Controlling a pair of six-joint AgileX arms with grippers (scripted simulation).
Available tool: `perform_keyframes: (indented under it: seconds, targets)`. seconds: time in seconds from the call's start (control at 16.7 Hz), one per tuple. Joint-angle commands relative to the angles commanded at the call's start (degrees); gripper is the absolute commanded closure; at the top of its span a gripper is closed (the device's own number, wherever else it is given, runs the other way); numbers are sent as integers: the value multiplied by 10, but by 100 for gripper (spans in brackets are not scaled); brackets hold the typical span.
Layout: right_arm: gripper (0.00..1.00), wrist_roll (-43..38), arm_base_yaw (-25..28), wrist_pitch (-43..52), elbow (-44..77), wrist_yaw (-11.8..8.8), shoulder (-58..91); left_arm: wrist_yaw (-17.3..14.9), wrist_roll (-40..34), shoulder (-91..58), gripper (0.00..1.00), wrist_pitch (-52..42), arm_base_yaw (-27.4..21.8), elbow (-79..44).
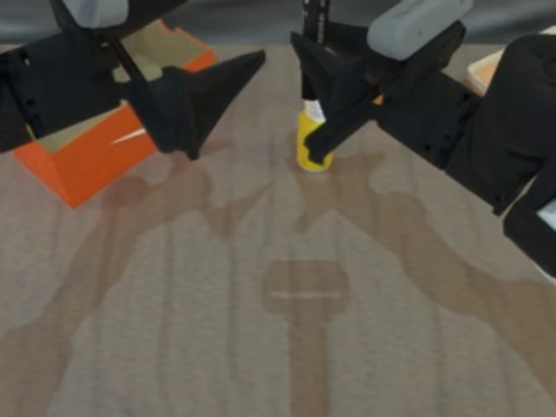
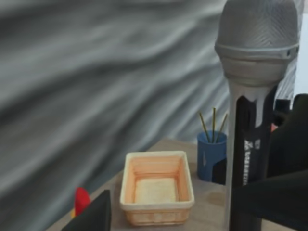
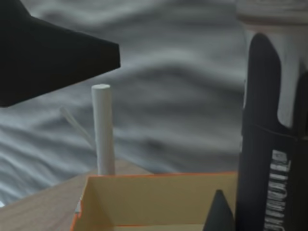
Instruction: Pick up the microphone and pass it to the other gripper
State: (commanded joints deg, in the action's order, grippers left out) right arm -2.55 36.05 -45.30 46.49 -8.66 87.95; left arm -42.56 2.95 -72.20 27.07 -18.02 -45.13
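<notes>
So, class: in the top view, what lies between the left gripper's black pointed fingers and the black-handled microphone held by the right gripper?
Nothing: only bare wooden table separates the left gripper from the microphone.

Left claw open, right claw closed.

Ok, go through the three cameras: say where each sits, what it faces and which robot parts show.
Top view: above the table, looking down; both grippers, left gripper and right gripper, over the yellow bottle and orange box.
Left wrist view: on the left arm, facing the upright microphone; a cream tray and blue cup behind.
Right wrist view: on the right arm, facing the microphone and orange box; two dark fingertips show.
Shared: the microphone fills both wrist views.
</notes>
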Motion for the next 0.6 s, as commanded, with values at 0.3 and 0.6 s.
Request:
perform_keyframes:
  seconds: [0.3, 0.6]
  targets:
    - [100, 0, 0, 0, 0, 0, 0, 57, 1, -99, 0, 18, -61, -82]
    - [100, 0, 0, 0, 0, 0, 0, 109, 1, -176, 0, 30, -114, -148]
